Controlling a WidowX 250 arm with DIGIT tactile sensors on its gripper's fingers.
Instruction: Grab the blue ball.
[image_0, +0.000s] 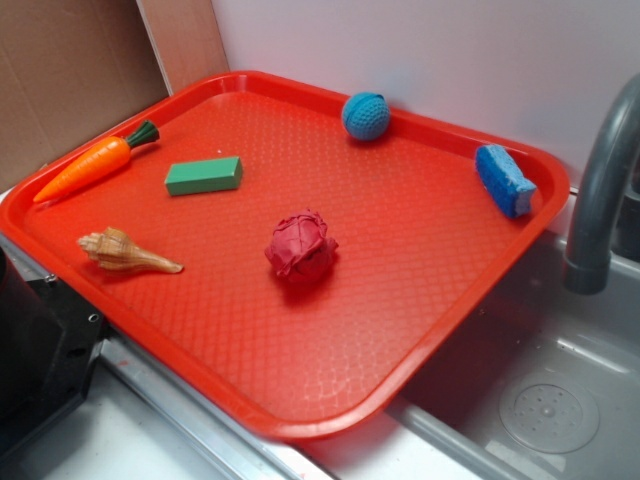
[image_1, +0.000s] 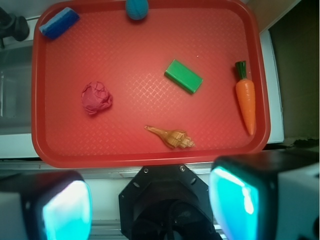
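Observation:
The blue ball (image_0: 366, 116), a small teal crocheted ball, rests against the far rim of the red tray (image_0: 300, 428). In the wrist view the ball (image_1: 136, 9) sits at the top edge, partly cut off, with the tray (image_1: 150, 159) below it. My gripper (image_1: 150, 205) is open and empty. Its two teal pads (image_1: 235, 200) stand wide apart at the bottom of the wrist view. It hovers high over the black robot base, beyond the tray's near edge and far from the ball. The gripper is out of the exterior view.
On the tray lie a red wrinkly lump (image_0: 301, 246), a green block (image_0: 204, 175), a carrot (image_0: 92, 165), a seashell (image_0: 125, 252) and a blue sponge (image_0: 504, 180). A grey faucet (image_0: 600, 190) and a sink (image_0: 550, 400) are at the right. The robot base (image_0: 40, 340) is at the lower left.

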